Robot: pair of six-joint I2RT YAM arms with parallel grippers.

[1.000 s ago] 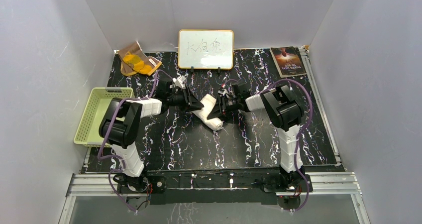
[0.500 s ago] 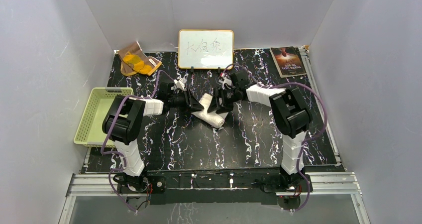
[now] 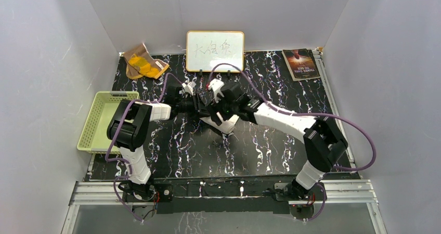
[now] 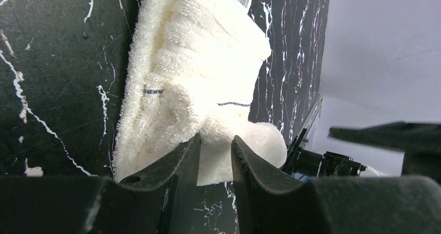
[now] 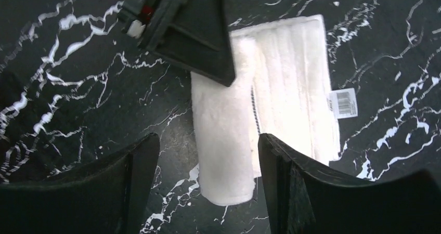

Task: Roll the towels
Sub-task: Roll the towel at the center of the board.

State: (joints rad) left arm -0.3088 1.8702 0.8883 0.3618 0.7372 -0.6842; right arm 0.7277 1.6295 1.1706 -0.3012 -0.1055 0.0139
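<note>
The cream towel [image 3: 225,124] lies partly rolled at the table's middle. In the right wrist view the rolled part [image 5: 223,140] lies beside the flat ribbed part [image 5: 296,78], which carries a barcode label. My left gripper [image 3: 203,110] is shut on the end of the roll, with towel [image 4: 197,62] pinched between its fingertips [image 4: 215,139]. My right gripper [image 3: 223,107] hovers over the roll, open and empty [image 5: 208,138], with the roll below and between its fingers. The orange-and-brown cloth [image 3: 143,62] lies crumpled at the far left corner.
A pale green basket [image 3: 104,117] stands at the left edge. A whiteboard [image 3: 215,51] stands at the back middle. A dark booklet [image 3: 300,63] lies at the back right. Grey walls enclose three sides.
My right arm has risen, lifting and turning its gripper above the roll. My left gripper has stayed on the towel's end.
</note>
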